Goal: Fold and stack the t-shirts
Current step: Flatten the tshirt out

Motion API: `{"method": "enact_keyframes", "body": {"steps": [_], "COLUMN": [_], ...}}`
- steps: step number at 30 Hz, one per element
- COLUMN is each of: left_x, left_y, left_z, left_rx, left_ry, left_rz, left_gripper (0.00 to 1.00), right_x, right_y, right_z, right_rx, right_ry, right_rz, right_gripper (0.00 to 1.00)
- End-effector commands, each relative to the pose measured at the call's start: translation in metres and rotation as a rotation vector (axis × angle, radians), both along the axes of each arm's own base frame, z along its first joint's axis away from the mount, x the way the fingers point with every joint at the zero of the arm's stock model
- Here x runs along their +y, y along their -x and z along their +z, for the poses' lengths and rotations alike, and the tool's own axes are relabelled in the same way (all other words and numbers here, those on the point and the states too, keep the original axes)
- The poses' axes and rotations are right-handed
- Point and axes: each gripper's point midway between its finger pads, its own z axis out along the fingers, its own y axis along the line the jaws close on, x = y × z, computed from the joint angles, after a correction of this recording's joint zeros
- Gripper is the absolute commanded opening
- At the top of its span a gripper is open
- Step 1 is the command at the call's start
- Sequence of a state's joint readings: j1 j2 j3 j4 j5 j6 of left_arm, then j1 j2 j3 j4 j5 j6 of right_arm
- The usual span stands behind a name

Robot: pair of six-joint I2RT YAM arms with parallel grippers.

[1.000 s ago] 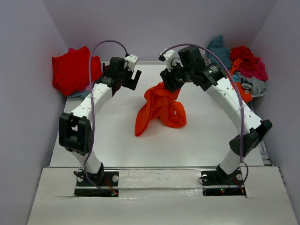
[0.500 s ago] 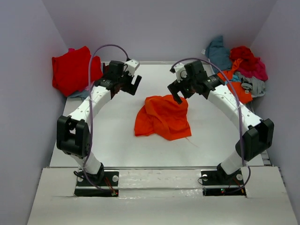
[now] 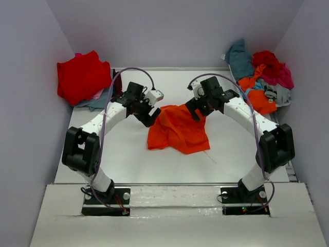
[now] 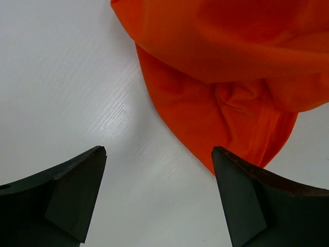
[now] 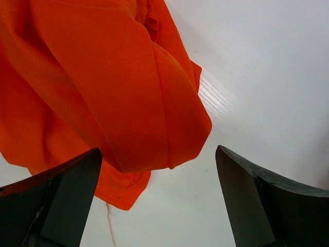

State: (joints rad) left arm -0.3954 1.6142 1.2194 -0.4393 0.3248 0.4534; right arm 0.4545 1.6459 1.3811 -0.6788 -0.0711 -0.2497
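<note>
A bright orange t-shirt point(image 3: 177, 129) lies crumpled in a heap at the middle of the white table point(image 3: 123, 154). My left gripper point(image 3: 149, 114) hangs open at its far left edge; the left wrist view shows the orange cloth point(image 4: 221, 67) just ahead of the gripper point(image 4: 158, 150), with bare table between the fingers. My right gripper point(image 3: 197, 111) is open at the far right corner, low over a folded lobe of the shirt point(image 5: 103, 77), gripping nothing point(image 5: 159, 149). A red t-shirt point(image 3: 81, 77) lies at the left rear.
A loose pile of t-shirts point(image 3: 263, 77) in teal, red, magenta, orange and grey fills the right rear corner. A grey-teal cloth point(image 3: 98, 99) pokes out under the red shirt. Grey walls close in the table on three sides.
My right gripper opened and let go of the orange shirt, which dropped from hanging into a heap on the table. Both grippers came down toward its far edge, the left one moving right.
</note>
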Motion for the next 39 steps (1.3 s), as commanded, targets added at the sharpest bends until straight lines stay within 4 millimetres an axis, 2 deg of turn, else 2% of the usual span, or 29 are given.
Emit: {"method": "enact_keyframes", "body": {"steps": [1, 8, 12, 15, 18, 19, 20, 21, 24, 26, 30, 31, 33, 34, 37, 38, 39], "left_x": [-0.008, -0.031, -0.042, -0.045, -0.052, -0.052, -0.051, -0.054, -0.055, -0.055, -0.053, -0.053, -0.052, -0.052, -0.056, -0.057, -0.058], "left_y": [0.018, 0.036, 0.044, 0.046, 0.047, 0.045, 0.044, 0.045, 0.041, 0.038, 0.028, 0.024, 0.020, 0.018, 0.012, 0.010, 0.007], "left_z": [0.006, -0.010, -0.025, -0.028, -0.028, -0.028, -0.028, -0.029, -0.025, -0.022, -0.012, -0.009, 0.002, 0.006, 0.023, 0.025, 0.030], "left_rx": [-0.003, 0.039, 0.097, 0.117, 0.106, 0.097, 0.096, 0.094, 0.077, 0.059, 0.017, -0.005, -0.037, -0.053, -0.091, -0.098, -0.107], "left_ry": [0.012, -0.020, -0.048, -0.037, -0.036, -0.041, -0.045, -0.049, -0.050, -0.048, -0.050, -0.045, -0.040, -0.038, -0.016, -0.015, -0.013], "left_rz": [-0.079, -0.161, -0.201, -0.209, -0.220, -0.214, -0.211, -0.214, -0.207, -0.193, -0.145, -0.135, -0.117, -0.112, -0.110, -0.108, -0.103], "left_gripper": [0.96, 0.96, 0.92, 0.90, 0.90, 0.89, 0.89, 0.89, 0.89, 0.89, 0.89, 0.89, 0.89, 0.89, 0.89, 0.89, 0.89], "right_x": [-0.002, -0.003, 0.002, 0.002, 0.003, 0.005, 0.006, 0.007, 0.010, 0.012, 0.021, 0.025, 0.028, 0.031, 0.035, 0.037, 0.038], "right_y": [-0.010, -0.012, -0.018, -0.020, -0.021, -0.021, -0.022, -0.020, -0.023, -0.027, -0.040, -0.044, -0.046, -0.051, -0.058, -0.062, -0.066], "right_z": [-0.009, -0.023, -0.013, -0.006, -0.001, 0.001, 0.003, 0.003, 0.013, 0.023, 0.056, 0.074, 0.088, 0.106, 0.118, 0.129, 0.123], "right_rx": [-0.020, 0.009, -0.001, -0.014, -0.025, -0.028, -0.030, -0.016, -0.025, -0.048, -0.108, -0.135, -0.147, -0.182, -0.202, -0.223, -0.211], "right_ry": [-0.013, -0.013, -0.025, -0.029, -0.035, -0.043, -0.046, -0.049, -0.058, -0.060, -0.093, -0.115, -0.132, -0.149, -0.161, -0.171, -0.163], "right_rz": [-0.027, -0.031, -0.024, -0.025, -0.022, -0.018, -0.014, -0.003, 0.007, 0.024, 0.043, 0.051, 0.061, 0.062, 0.061, 0.061, 0.059], "right_gripper": [0.97, 0.95, 0.92, 0.91, 0.86, 0.75, 0.69, 0.49, 0.07, 0.07, 0.07, 0.07, 0.07, 0.07, 0.07, 0.07, 0.07]}}
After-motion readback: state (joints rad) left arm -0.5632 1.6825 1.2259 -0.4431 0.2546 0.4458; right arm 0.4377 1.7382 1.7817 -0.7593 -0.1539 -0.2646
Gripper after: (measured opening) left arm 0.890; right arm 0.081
